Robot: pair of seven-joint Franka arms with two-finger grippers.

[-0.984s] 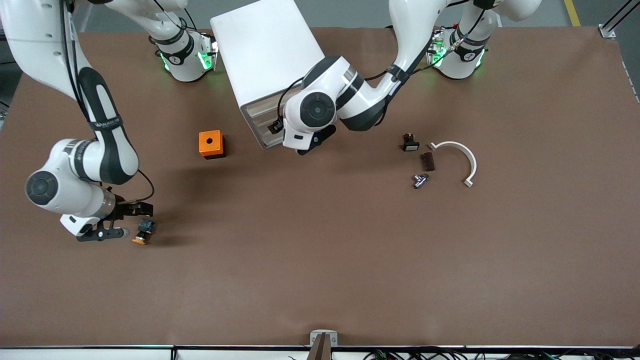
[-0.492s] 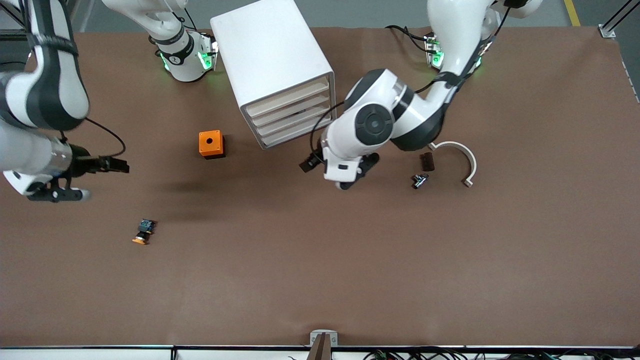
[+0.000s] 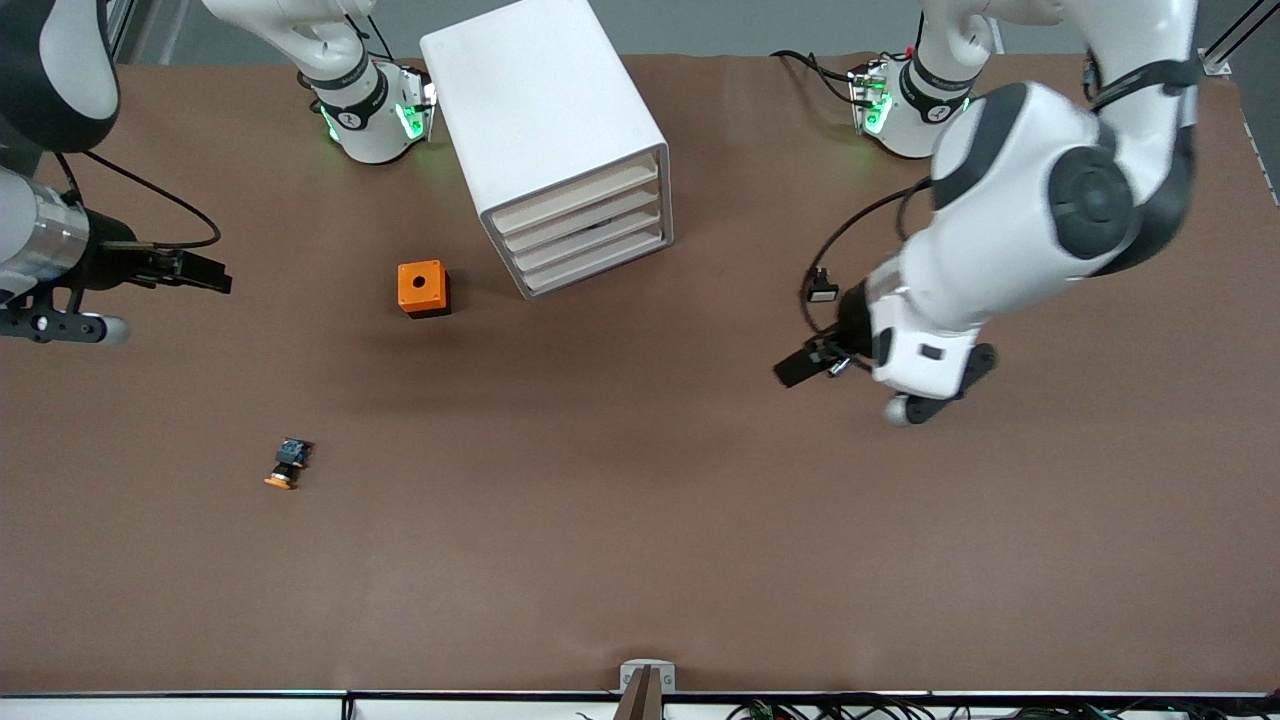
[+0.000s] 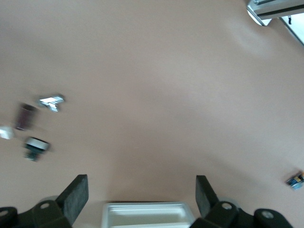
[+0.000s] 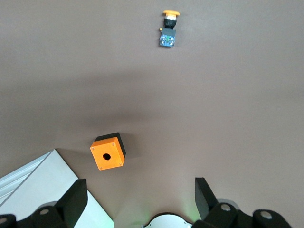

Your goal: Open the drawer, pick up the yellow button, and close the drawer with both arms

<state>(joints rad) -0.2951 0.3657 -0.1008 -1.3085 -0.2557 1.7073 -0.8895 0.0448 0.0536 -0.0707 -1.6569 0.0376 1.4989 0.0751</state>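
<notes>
The white cabinet (image 3: 545, 120) stands at the table's back, and every drawer (image 3: 585, 235) front sits flush. The button (image 3: 287, 466), orange cap and blue-black body, lies alone on the brown table, nearer the front camera than the orange cube (image 3: 423, 288). In the right wrist view the button (image 5: 167, 29) and the cube (image 5: 108, 151) both show, well apart from my right gripper (image 5: 140, 192). My right gripper (image 3: 150, 298) hangs open and empty over bare table at the right arm's end. My left gripper (image 3: 855, 390) hangs open and empty over the small parts; the left wrist view shows it (image 4: 140, 190) holding nothing.
A tiny black piece with a white face (image 3: 821, 288) lies beside the left arm's hand. More small parts (image 4: 51, 100) show in the left wrist view, along with a white rimmed piece (image 4: 147, 216) under the fingers. The arm bases (image 3: 370, 120) glow green beside the cabinet.
The right gripper has left the button on the table and risen away toward its end. The left arm has swung from the cabinet's front to over the small parts.
</notes>
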